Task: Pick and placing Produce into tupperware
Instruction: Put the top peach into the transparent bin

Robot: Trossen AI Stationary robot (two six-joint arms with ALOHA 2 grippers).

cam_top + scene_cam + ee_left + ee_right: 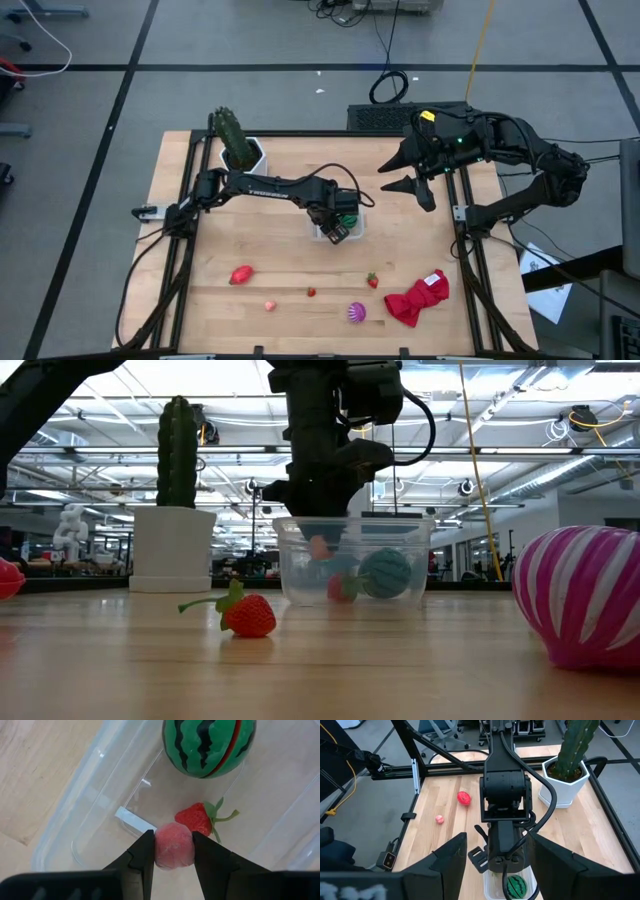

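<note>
Left gripper [173, 851] is clamped on a pink piece [173, 846] directly over the tupperware [95, 790], which already holds one watermelon ball [208, 746] and one strawberry [196, 818]; right gripper [420, 182] waits apart from the tub, fingers parted on nothing. Piece looks light, small and smooth, so likely slippery: pinch across its middle. Outside the tub I count two strawberries [372, 280], one red pepper [241, 274], one pink bit [270, 305], one purple striped piece [356, 313].

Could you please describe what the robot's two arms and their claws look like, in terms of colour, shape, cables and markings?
Both arms are matte black with boxy jointed links. The left arm bears small white lettering and black cables looping near its wrist. The right arm has a yellow tag and a small green light. The left claw and the right claw each have two tapering black fingers.
</note>
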